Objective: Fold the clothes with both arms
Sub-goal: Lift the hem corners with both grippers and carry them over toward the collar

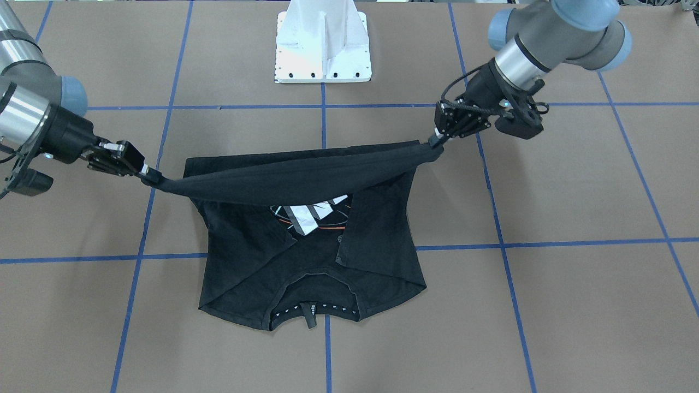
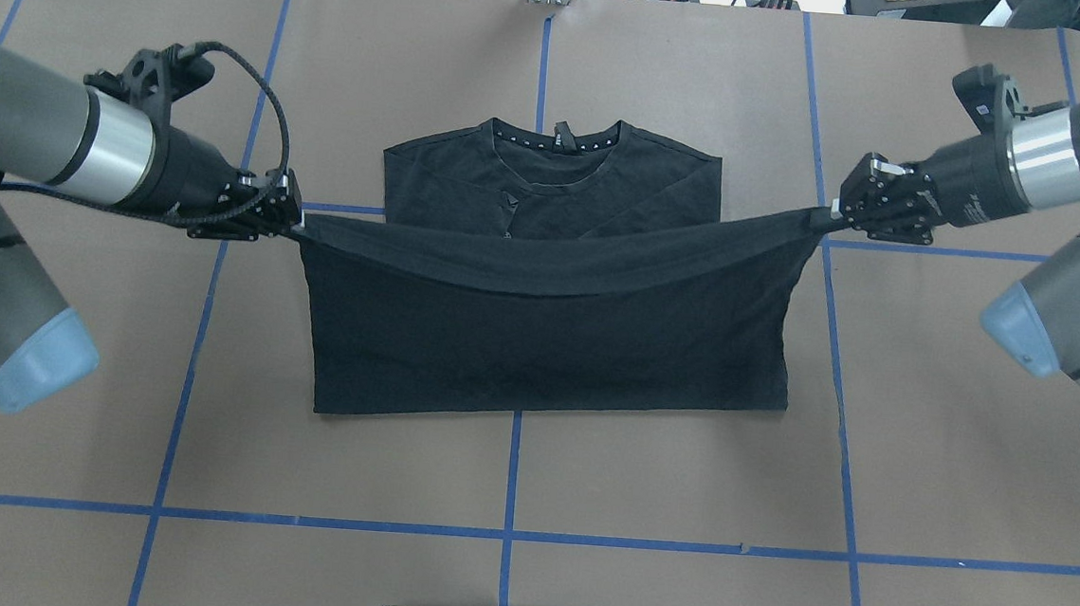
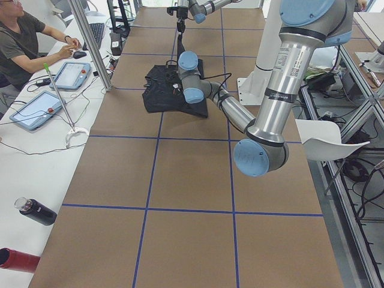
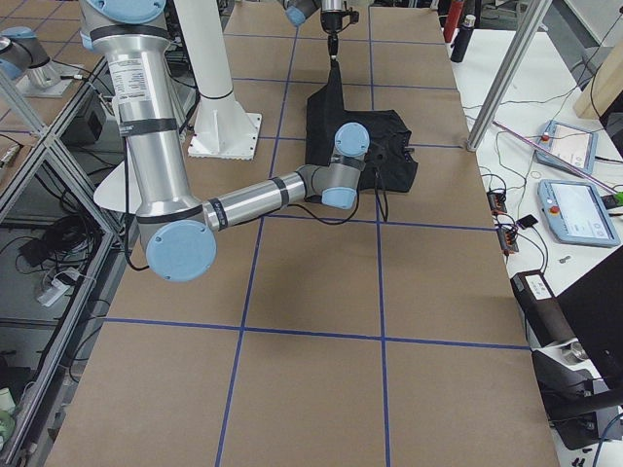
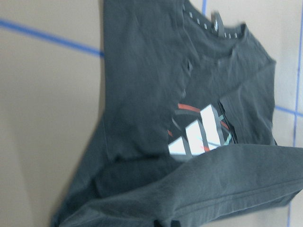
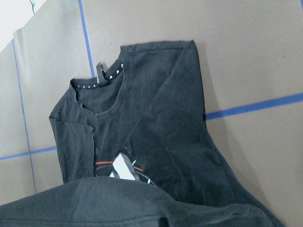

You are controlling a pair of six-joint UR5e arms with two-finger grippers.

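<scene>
closest to the overhead camera sat the big blue-capped elbows at either edge; from them the left arm (image 2: 85,143) and the right arm (image 2: 1073,150) reached inward over the table (image 2: 678,503); the left gripper (image 2: 297,219) was pinched closed on one corner of the t-shirt (image 2: 547,342), and the right gripper (image 2: 833,214) was pinched closed on the opposite corner; between them the hem (image 2: 552,271) hung raised off the table, pulled into a long band that sagged a little in the middle; the cloth below it sloped down toward the robot's side, plain black face up, to a straight fold lying on the table; the shirt lay near the middle of the table, across a blue tape line (image 2: 511,477) that ran out from the pedestal base (image 1: 323,49); its far half lay flat, with the collar (image 2: 556,141) at the side farthest from the robot; in the front-facing view both sides of the shirt were folded in over the chest, and the print (image 1: 312,215) of white-grey blocks with a red curve showed in the gap between them, just under the raised hem; both wrist views looked beneath that hem at the same print, with the collar beyond; in the left side view a person (image 3: 24,42) sat at a bench beside the table, a tablet-like pendant (image 3: 71,75) just by their hands, and a dark bottle (image 3: 36,211) lay nearer the camera.
</scene>
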